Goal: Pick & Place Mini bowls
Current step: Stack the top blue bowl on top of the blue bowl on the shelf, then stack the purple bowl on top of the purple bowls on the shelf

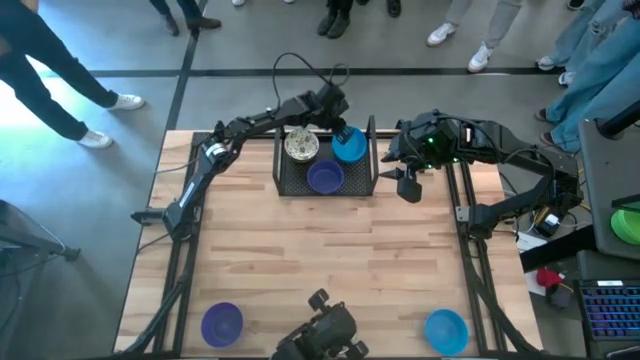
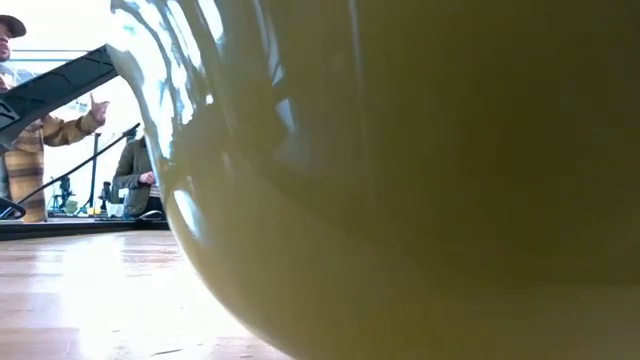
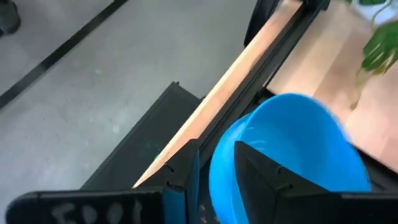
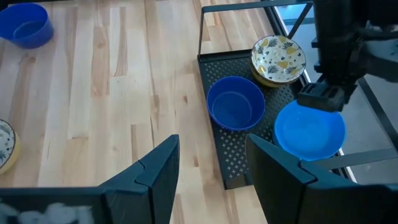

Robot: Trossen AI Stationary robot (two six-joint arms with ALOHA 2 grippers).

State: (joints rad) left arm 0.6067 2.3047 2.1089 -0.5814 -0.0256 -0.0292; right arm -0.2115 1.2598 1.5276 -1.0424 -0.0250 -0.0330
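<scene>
A black mesh tray [image 1: 300, 182] stands at the table's far middle. In it sit a cream bowl with a leaf pattern [image 1: 301, 146] and a purple bowl [image 1: 325, 178]. A bright blue bowl [image 1: 351, 149] is over the tray's far right corner, with my left gripper [image 1: 340, 128] part open around its rim. My right gripper [image 4: 211, 174] hangs open just right of the tray [image 4: 233, 149], with nothing between its fingers. A purple bowl [image 1: 222, 323] and a blue bowl [image 1: 446, 330] rest on the table near its front edge. A cream bowl [image 2: 420, 200] fills the low view. My left gripper straddles the blue bowl's rim [image 3: 219, 171] without gripping it, on the bowl's far side. One finger [image 3: 267, 180] is inside the bowl and the other is outside the wall. The fingers slant down from the far left. The bowl is tilted; whether its bottom touches the tray I cannot tell.
The tray has raised wire ends [image 4: 249, 7]. Green plant leaves [image 3: 379, 43] show beyond the tray. People's legs [image 1: 340, 15] stand past the table's far edge. Bare wood [image 1: 320, 250] lies between the tray and the near bowls.
</scene>
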